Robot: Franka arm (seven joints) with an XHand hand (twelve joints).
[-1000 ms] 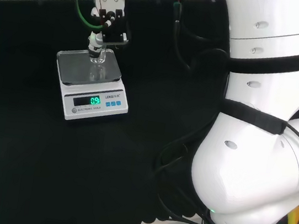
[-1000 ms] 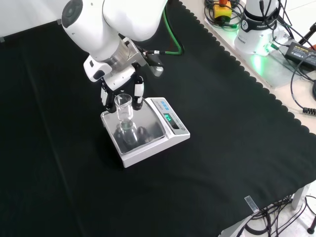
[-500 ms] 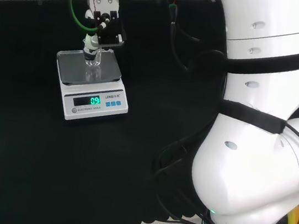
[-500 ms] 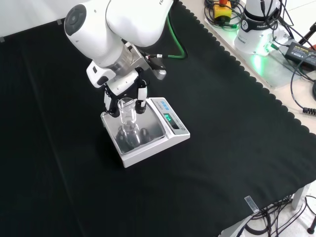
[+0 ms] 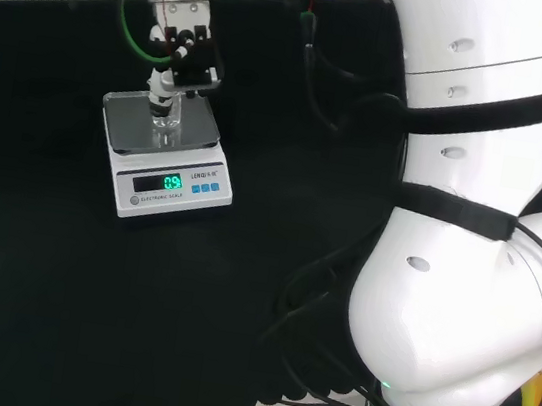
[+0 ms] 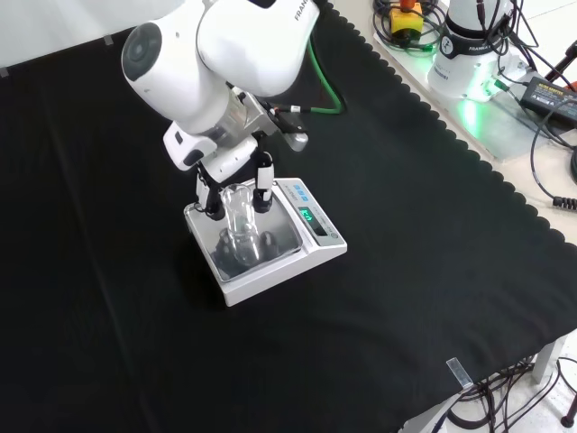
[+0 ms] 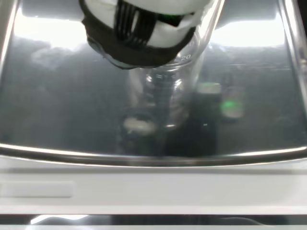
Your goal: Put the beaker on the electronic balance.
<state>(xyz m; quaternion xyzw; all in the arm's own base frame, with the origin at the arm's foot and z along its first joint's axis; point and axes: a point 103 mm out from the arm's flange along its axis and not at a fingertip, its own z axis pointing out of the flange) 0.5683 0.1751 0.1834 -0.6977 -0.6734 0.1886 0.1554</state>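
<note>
A black cloth with a scalloped edge covers the bench, bearing a white electronic balance with a shiny steel pan. The hand has its fingers curled round a small clear glass beaker, upright over the pan's middle.

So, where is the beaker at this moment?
In the front view the beaker stands upright over the steel pan of the electronic balance, left of its display, with the hand still around its upper part. In the head view it is over the pan's middle.

Clear beaker upright on the balance pan, hand fingers around it.
</note>
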